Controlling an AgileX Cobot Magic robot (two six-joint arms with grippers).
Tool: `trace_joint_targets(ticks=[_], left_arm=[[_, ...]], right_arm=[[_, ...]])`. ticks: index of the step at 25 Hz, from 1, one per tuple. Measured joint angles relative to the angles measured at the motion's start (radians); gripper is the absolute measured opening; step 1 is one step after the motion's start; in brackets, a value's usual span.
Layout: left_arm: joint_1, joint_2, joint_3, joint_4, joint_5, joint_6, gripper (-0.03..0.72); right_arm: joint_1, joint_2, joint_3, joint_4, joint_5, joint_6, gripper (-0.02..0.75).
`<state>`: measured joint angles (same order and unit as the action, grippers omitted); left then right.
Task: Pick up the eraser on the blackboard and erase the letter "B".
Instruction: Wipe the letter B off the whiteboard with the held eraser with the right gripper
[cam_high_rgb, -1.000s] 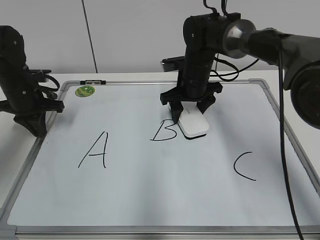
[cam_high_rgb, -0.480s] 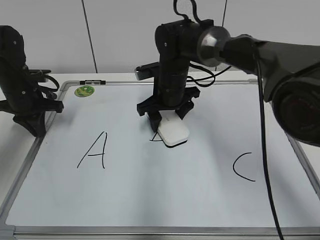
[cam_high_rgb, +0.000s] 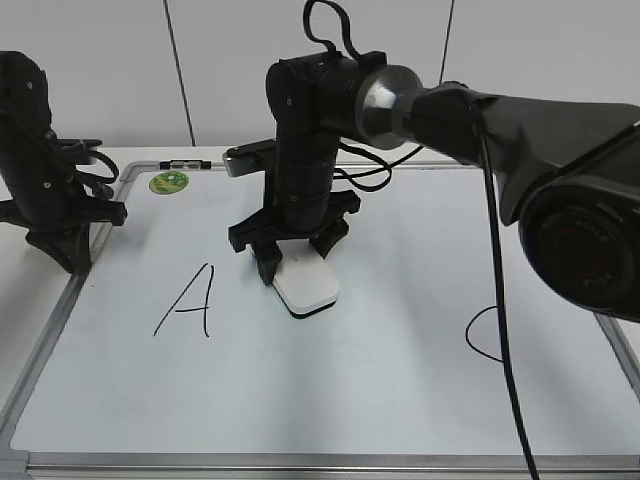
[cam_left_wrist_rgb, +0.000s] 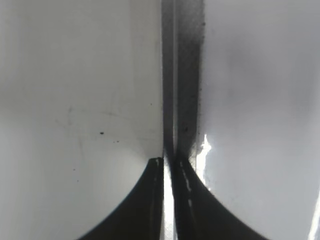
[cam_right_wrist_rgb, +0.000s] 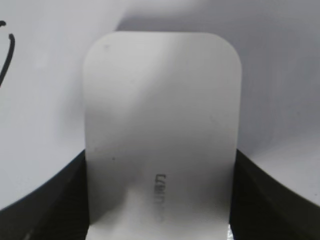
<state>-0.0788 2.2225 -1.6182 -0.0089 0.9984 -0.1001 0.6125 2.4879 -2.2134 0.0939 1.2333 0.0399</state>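
My right gripper (cam_high_rgb: 295, 255) is shut on the white eraser (cam_high_rgb: 308, 286) and presses it flat on the blackboard (cam_high_rgb: 330, 385), just right of the black "A" (cam_high_rgb: 186, 301). In the right wrist view the eraser (cam_right_wrist_rgb: 160, 120) fills the space between the two fingers of the gripper (cam_right_wrist_rgb: 160, 205), grey lettering facing up. No stroke of the letter "B" shows in any view. My left gripper (cam_high_rgb: 60, 245) hangs over the board's left frame, fingers together (cam_left_wrist_rgb: 169, 165) and empty.
The black "C" (cam_high_rgb: 484, 336) is at the right, partly behind the right arm's cable. A round green sticker (cam_high_rgb: 170, 182) sits at the board's far left corner. The silver frame (cam_high_rgb: 60, 320) runs along the left side.
My right gripper has slid the eraser leftward across the board, from right of the "B" to beside the "A". The "B" strokes no longer show. The left arm has not moved.
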Motion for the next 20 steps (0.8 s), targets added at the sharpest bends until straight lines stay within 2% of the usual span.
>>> trace_joint_targets(ticks=[8, 20], left_arm=[[0.0, 0.0, 0.0, 0.0, 0.0, 0.0, 0.029], [0.0, 0.0, 0.0, 0.009, 0.0, 0.0, 0.029]], right_arm=[[0.012, 0.0, 0.0, -0.084, -0.005, 0.063, 0.522], [0.008, 0.002, 0.0, -0.104, -0.005, 0.089, 0.522]])
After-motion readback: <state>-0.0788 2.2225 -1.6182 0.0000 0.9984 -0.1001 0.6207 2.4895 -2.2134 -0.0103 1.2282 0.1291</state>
